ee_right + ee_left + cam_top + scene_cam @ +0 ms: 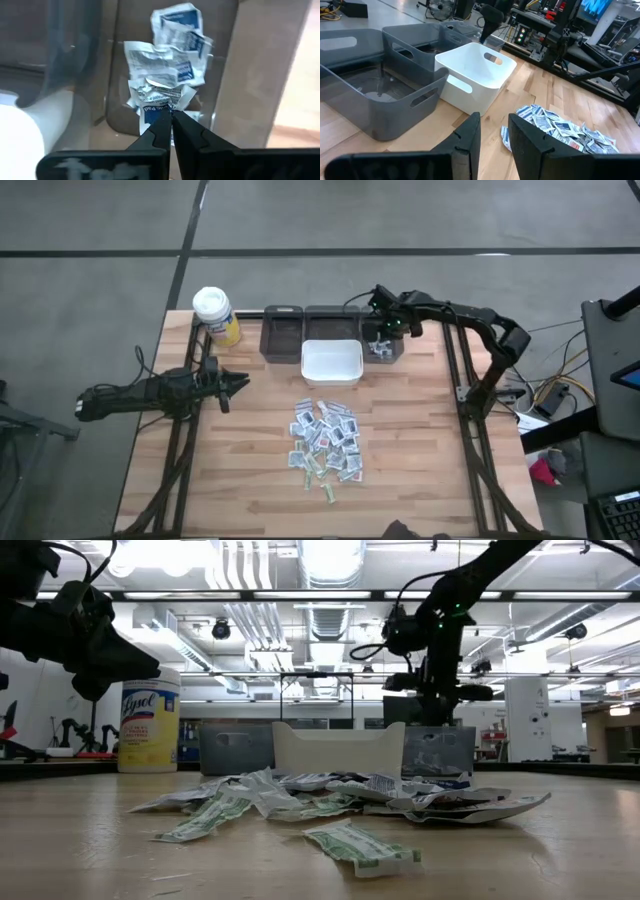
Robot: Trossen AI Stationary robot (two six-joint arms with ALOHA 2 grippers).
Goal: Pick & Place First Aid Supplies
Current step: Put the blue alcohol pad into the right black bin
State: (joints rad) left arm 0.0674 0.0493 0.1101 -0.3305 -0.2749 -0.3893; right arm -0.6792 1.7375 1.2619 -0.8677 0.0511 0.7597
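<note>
At the far left of the table, the left gripper [240, 383] is held above the bare wood, its two dark fingers [468, 145] parted with nothing between them, and it is pointed toward the bins. Behind it, at the back left corner, a yellow wipes canister [217, 317] with a white cap is stood upright; the word "Lysol" can be read on its label in the low view [148, 720]. Along the back edge a row of grey bins [282, 334] is set side by side, and a white bin [331, 361] is placed just in front of them, near the middle. In front of the white bin, a loose heap of first aid supplies [325, 440] is spread on the table: small flat packets, mostly white with blue, red or green print, a few green-printed strips lying nearest the front edge. Their print is too small to be read from above. Farther right, the right gripper [381, 330] is lowered over the rightmost grey bin [397, 352], where several crumpled packets [167, 65] have been dropped. Its fingers are closed together, tips touching, directly over a blue-printed packet on which the word "Pad" can be made out; whether that packet is pinched cannot be told.
</note>
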